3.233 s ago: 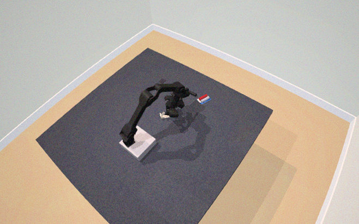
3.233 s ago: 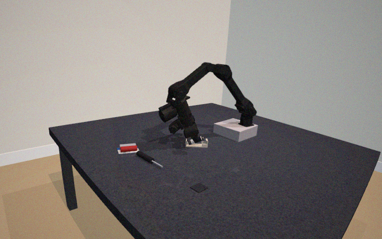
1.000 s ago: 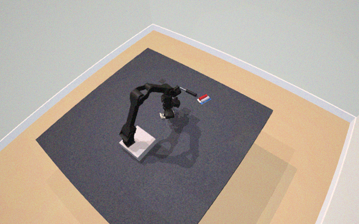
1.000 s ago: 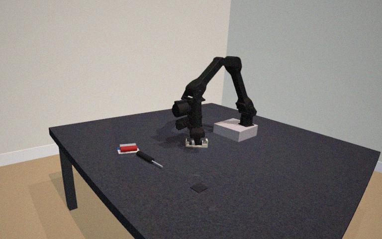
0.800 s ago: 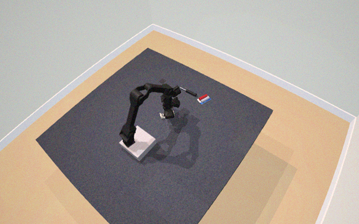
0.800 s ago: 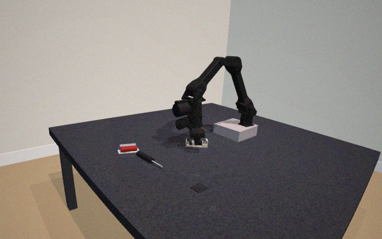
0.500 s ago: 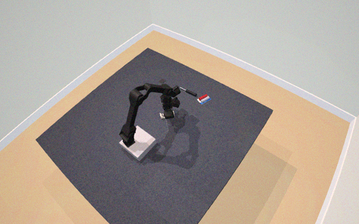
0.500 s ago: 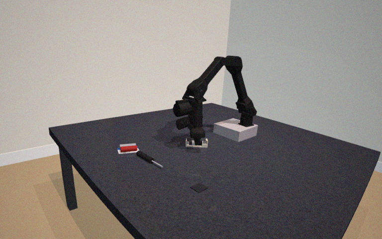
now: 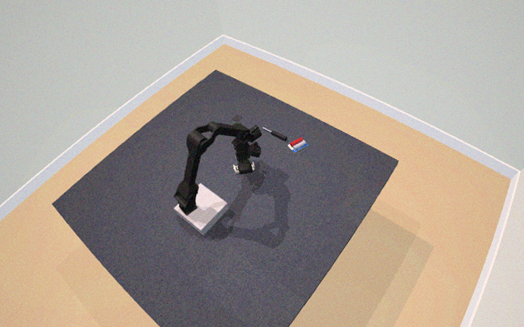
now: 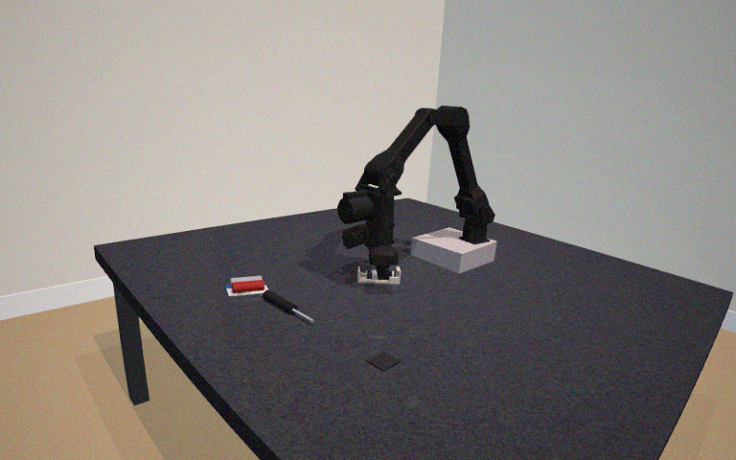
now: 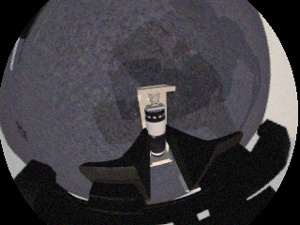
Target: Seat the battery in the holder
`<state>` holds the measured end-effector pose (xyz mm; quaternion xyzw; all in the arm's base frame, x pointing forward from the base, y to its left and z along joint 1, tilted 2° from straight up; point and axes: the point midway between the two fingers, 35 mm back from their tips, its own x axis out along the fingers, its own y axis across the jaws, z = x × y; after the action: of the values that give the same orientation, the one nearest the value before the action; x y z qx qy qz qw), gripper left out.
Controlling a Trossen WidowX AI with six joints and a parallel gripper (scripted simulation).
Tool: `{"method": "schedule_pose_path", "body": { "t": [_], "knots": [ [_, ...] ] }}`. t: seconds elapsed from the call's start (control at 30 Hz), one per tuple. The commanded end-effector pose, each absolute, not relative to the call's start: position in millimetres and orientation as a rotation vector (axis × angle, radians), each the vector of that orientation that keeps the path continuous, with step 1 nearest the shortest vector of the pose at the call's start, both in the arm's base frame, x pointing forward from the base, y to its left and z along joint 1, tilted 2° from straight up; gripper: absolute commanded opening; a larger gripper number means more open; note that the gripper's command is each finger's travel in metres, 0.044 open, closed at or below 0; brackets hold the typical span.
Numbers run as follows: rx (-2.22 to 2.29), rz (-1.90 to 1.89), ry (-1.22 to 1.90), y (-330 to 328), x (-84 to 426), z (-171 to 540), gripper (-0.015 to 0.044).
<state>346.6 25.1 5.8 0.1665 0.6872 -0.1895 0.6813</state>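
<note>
The black six-jointed arm (image 9: 193, 163) (image 10: 463, 157) rises from a pale block-shaped base (image 9: 214, 198) (image 10: 434, 251), bends at a high elbow and reaches across the dark desk (image 9: 145, 154) (image 10: 488, 335) (image 11: 70, 84). Its last section hangs nearly upright, with the black parallel-jaw gripper (image 9: 244, 170) (image 10: 382, 273) (image 11: 156, 129) pointing down at the cream, open-topped battery holder (image 9: 234, 167) (image 10: 379, 281) (image 11: 142, 105). The gripper is mostly closed, its fingers pinching the white-and-black cylindrical battery (image 10: 373, 274) (image 11: 157, 127) by its sides. The battery lies lengthwise within the holder's outline, between the end walls; in the wrist view, the coiled metal spring (image 11: 154, 98) shows beyond its banded end.

From above, the gripper covers the middle of the holder and the battery cannot be made out. In the exterior view the fingers hide part of the battery. Whether it sits fully down, or under the lip, I cannot tell.
</note>
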Motion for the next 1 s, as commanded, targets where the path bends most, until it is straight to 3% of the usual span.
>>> {"method": "schedule_pose_path", "body": {
  "t": [0.0, 0.4, 0.53, 0.97],
  "knots": [
    [0.377, -0.429, 1.547, 26, 342, 5, 0.007],
    [0.375, -0.427, 1.544, 26, 342, 5, 0.007],
    [0.375, -0.427, 1.544, 26, 342, 5, 0.0173],
    [0.373, -0.424, 1.544, 27, 342, 21, 0.0173]
  ]
}}
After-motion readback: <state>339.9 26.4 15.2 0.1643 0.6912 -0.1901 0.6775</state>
